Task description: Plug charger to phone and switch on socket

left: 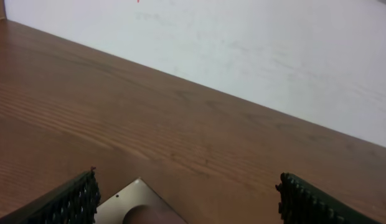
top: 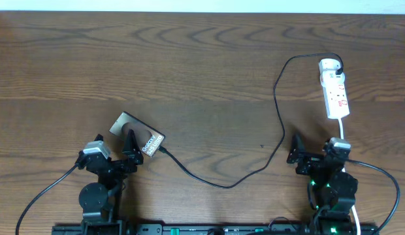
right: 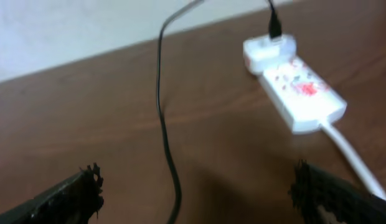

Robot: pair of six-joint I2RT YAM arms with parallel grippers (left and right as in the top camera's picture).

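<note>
- Brown wood-grain tabletop [top: 189, 59] is carrying everything.
- Long thin black charger cable [top: 283, 127] is looping from the white elongated power-strip socket [top: 334, 91], near the right edge toward the far corner, across to the small flat silver-grey phone slab [top: 150, 145] left of the table's centre. Its plug tip is touching the phone's end; I cannot tell whether it is seated.
- Left gripper [left: 188, 200] is hanging wide open over the phone, gripping nothing.
- Right gripper [right: 202, 193] is gaping too, empty, facing the socket.
- I am worrying that the right arm, reaching for the switch, snags the cable slack and drags the plug off. Left fingers nudging the phone would do likewise.
- I am seeing no containers.
</note>
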